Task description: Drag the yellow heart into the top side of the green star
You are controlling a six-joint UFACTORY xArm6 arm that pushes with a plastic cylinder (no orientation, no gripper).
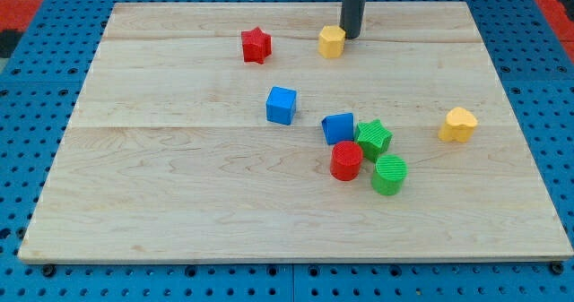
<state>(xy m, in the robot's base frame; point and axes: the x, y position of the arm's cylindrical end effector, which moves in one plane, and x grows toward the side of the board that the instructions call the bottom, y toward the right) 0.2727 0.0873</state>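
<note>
Yellow heart-shaped plastic block (457, 124) at 3 o'clock on the pale wooden surface (179, 203), well apart from the green star-shaped block (373, 137) at its 9 o'clock, my tip (351, 36) at 12 o'clock, just beside a yellow hexagonal block (332, 41), no jaws on this rod.

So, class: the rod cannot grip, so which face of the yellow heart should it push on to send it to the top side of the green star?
Push the yellow heart on its right face, coming from the view's right. The green star lies to its left and slightly lower, so aim just above the star. My tip is now far off, beside the yellow block near the view's top.
</note>
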